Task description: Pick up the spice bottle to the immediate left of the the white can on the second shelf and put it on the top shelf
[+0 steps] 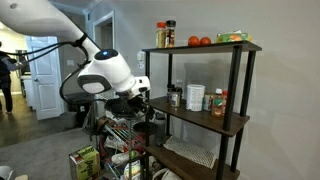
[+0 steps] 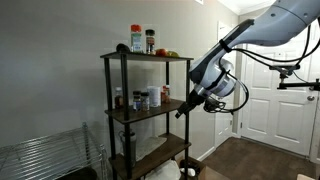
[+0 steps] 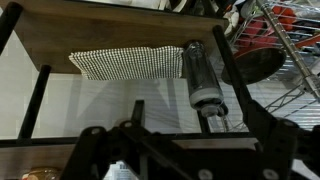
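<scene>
- My gripper [image 1: 142, 100], a black two-fingered metal claw, hangs just outside the black metal-framed rack [image 1: 248, 95]. It is about level with the white can and on the can's spice-bottle side. In the wrist view its fingers look spread wide with nothing between them [image 3: 180, 150], so I take it as apart and empty.
- My white jointed arm [image 2: 250, 30] comes down from well above the can's height and bends at the wrist. The wrist camera therefore faces the rack below the can. It shows a checked cloth [image 3: 125, 62] and a clear plastic bottle.
- The small, dark, black-capped spice bottle [image 1: 174, 97] stands upright, long axis vertical, on the dark brown wooden second shelf [image 1: 200, 117]. It is just beside the can and between the can and my fingers. I cannot tell whether the two touch.
- The plain white can [image 1: 195, 97], a taller and wider cylinder, stands right behind the bottle on my line of approach. I judge I must travel level toward it and straddle the bottle from the side without nudging the can.
- The dark brown wooden top shelf [image 1: 215, 47] lies directly above the can. It already carries red- and black-capped jars [image 1: 165, 35] and red tomatoes [image 1: 200, 41].
</scene>
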